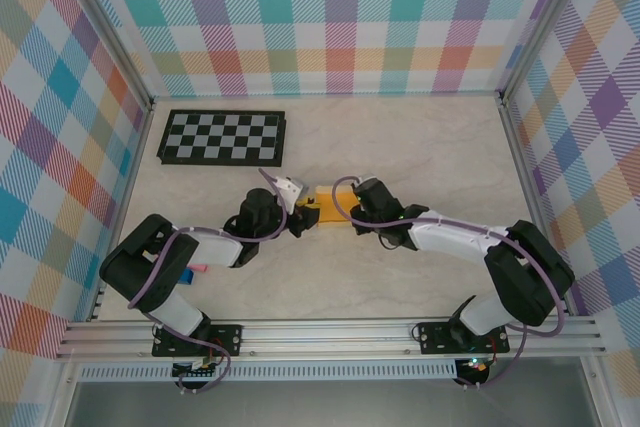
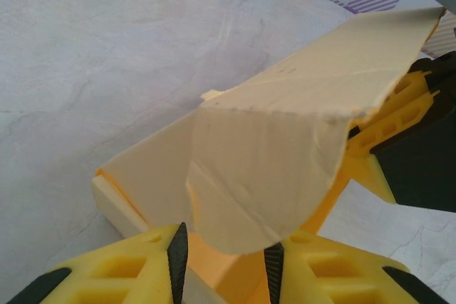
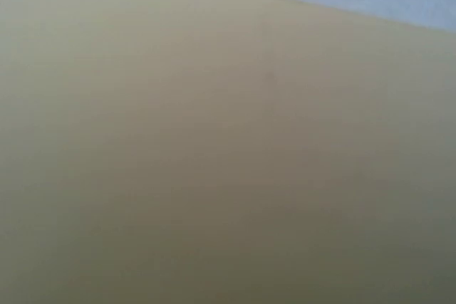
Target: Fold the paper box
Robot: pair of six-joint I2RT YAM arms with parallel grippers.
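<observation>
paper box [image 1: 328,211]: sat mid-table, right between the two arms' tips, and from above it was a small yellow-orange patch with a paler strip on its far edge.
card: thin and matte, pale cream on the inner faces and deeper orange along the cut edges, as seen from the left wrist.
flap [image 2: 285,154]: lifted and tilted, one broad panel with a straight crease, curling down into a rounded tongue, its edge a bit ragged.
left gripper [image 2: 224,258]: yellow ribbed plastic fingers [image 2: 128,268] with black pads [image 2: 177,258], standing either side of that tongue's tip. a gap showed on the left side, the right pad met the card's edge, and honestly i could not tell whether it was clamping.
right gripper [image 1: 352,212]: tucked in at the box's right end, jaws hidden by the card and its own body, grip impossible to call.
right wrist view: blurred cream card pressed close, with a sliver of pale table at the top right.
table [image 1: 420,147]: smooth, marble-patterned, light beige.
checkerboard [image 1: 222,137]: flat black-and-white rectangle, far left, well apart from the box.
walls [image 1: 330,17]: pastel plaid.
</observation>
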